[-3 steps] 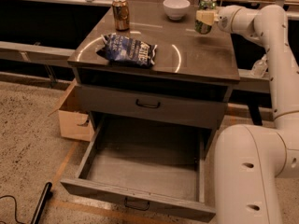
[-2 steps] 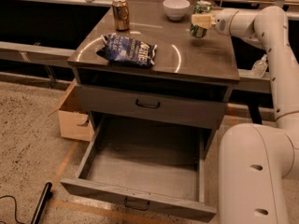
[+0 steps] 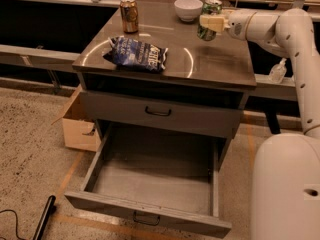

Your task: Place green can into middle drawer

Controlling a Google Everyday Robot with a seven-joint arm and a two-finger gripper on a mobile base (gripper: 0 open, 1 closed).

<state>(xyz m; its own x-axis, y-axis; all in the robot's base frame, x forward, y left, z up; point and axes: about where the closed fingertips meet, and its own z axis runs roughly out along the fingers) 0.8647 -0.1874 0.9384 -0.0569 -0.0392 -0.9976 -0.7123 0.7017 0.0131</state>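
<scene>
The green can (image 3: 209, 19), dark green with a silver top, is held upright in my gripper (image 3: 211, 23) just above the cabinet top near its back right. The pale fingers (image 3: 210, 22) are shut across the can's middle. My white arm reaches in from the right. The middle drawer (image 3: 150, 211) is the lowest one, grey and shallow, pulled fully open at the bottom of the frame, with a bare floor and a small black handle. It lies well below and in front of the can.
On the cabinet top (image 3: 210, 64) lie a dark blue chip bag (image 3: 136, 54), a gold-brown can (image 3: 129, 14) and a white bowl (image 3: 188, 8). The drawer above (image 3: 160, 113) is closed. A cardboard box (image 3: 80, 124) stands left of the cabinet. My robot base (image 3: 287, 189) is at right.
The gripper has lifted the green can off the cabinet top and carried it a little to the left and forward. The drawer and other items have not moved.
</scene>
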